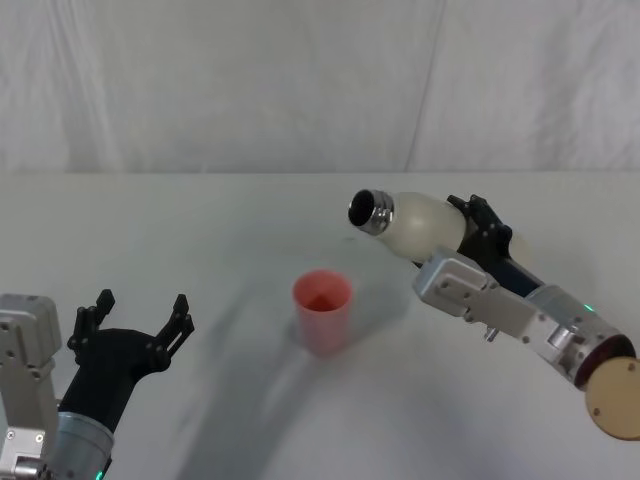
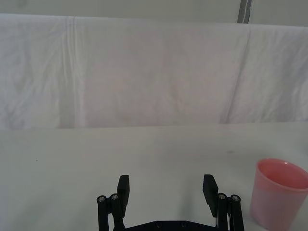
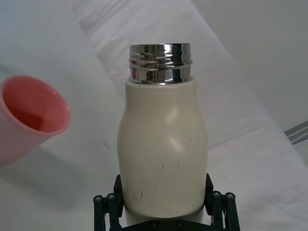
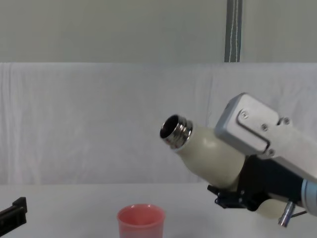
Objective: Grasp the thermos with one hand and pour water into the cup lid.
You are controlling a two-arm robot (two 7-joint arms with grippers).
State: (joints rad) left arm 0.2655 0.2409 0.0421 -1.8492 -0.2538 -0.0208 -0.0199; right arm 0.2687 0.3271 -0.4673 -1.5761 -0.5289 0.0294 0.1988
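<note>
Right claw (image 1: pixel 470 225): right of centre in the head view, clenched around the thermos (image 1: pixel 415 226), lifted off the surface (image 1: pixel 200 220), tilted, steel neck pointing up-left | Cup lid (image 1: pixel 322 310): upright at frame centre, below-left of the neck, apart from it | Left claw (image 1: pixel 135 318): lower left, fingers spread, grasping nothing.

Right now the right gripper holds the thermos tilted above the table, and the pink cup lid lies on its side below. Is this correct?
Not quite: the cup lid stands upright, mouth up, as the chest view shows. The rest holds: the right gripper grips the thermos, tilted above the table.
</note>
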